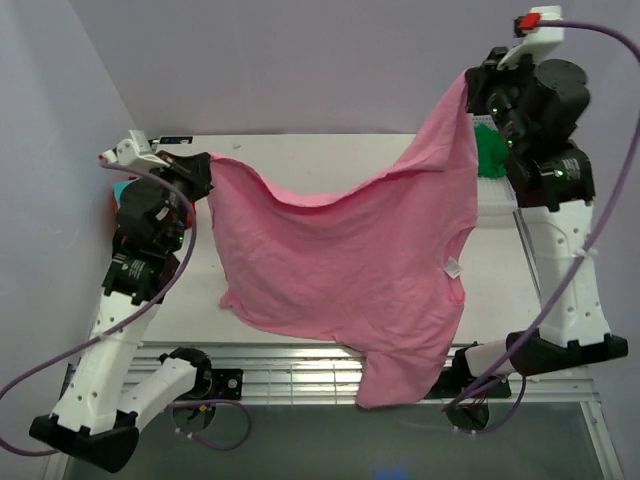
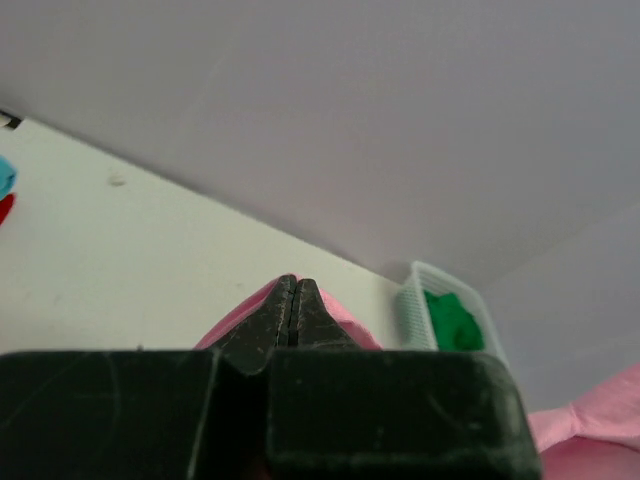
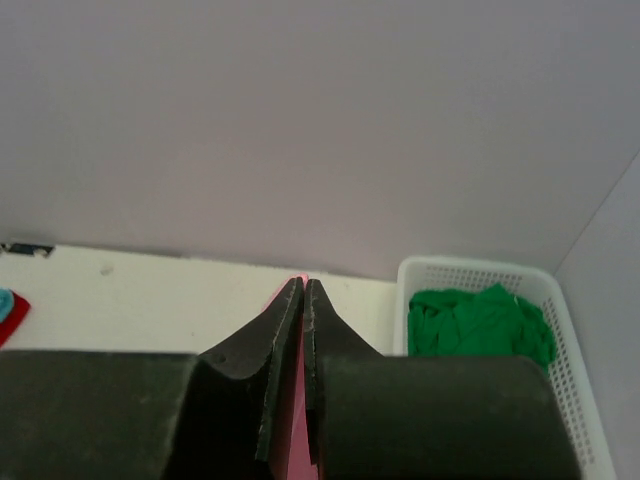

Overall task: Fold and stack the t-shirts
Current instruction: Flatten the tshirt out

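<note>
A large pink t-shirt [image 1: 350, 260] hangs spread in the air between my two arms, its lower part draping over the table's near edge. My left gripper [image 1: 205, 175] is shut on its left corner; in the left wrist view pink cloth [image 2: 345, 315] shows behind the closed fingertips [image 2: 292, 285]. My right gripper [image 1: 478, 90], raised higher, is shut on the right corner, with pink cloth [image 3: 297, 420] pinched between its fingers. A green t-shirt [image 3: 478, 322] lies in the white basket [image 3: 575, 400]. Teal and orange-red cloth [image 1: 120, 192] peeks out behind the left arm.
The white mesh basket [image 1: 495, 190] stands at the table's right side, partly behind the right arm. The white table [image 1: 330, 160] meets a lilac back wall. A metal rail [image 1: 290, 375] runs along the near edge between the arm bases.
</note>
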Tool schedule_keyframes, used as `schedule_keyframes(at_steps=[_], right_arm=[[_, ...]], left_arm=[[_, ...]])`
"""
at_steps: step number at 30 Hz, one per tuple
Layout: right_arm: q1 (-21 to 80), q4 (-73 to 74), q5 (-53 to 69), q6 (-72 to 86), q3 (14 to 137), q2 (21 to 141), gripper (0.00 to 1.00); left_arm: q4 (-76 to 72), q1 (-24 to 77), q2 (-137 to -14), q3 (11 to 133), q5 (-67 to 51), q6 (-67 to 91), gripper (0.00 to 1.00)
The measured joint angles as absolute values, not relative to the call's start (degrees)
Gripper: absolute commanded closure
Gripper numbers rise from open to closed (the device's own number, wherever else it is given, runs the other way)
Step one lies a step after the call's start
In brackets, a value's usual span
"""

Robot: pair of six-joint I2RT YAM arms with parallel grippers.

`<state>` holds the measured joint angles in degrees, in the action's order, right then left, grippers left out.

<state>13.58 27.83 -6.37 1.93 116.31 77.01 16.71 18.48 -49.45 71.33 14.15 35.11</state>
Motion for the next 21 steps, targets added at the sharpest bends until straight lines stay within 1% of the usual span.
schedule_keyframes(at_steps=[5, 10, 15, 21], right_arm=[[13.58, 25.12, -7.62, 1.91, 107.11, 83.96, 0.92], [13.61, 23.59, -8.27, 1.91, 100.62, 89.71, 0.92], [13.63, 22.98, -9.30, 1.91, 100.42, 93.84, 0.92], [13.63, 23.14, -9.28, 1.91, 105.71, 94.11, 0.92]], left_arm=[[10.68, 18.48, -56.51, 60.73, 22.41, 34.06, 1.00], [6.31, 18.13, -63.57, 55.90, 25.96, 33.43, 1.00], [3.75, 17.61, -68.18, 56.16, 26.37, 32.51, 1.00], [3.29, 17.39, -70.08, 64.10, 26.35, 30.37, 1.00]])
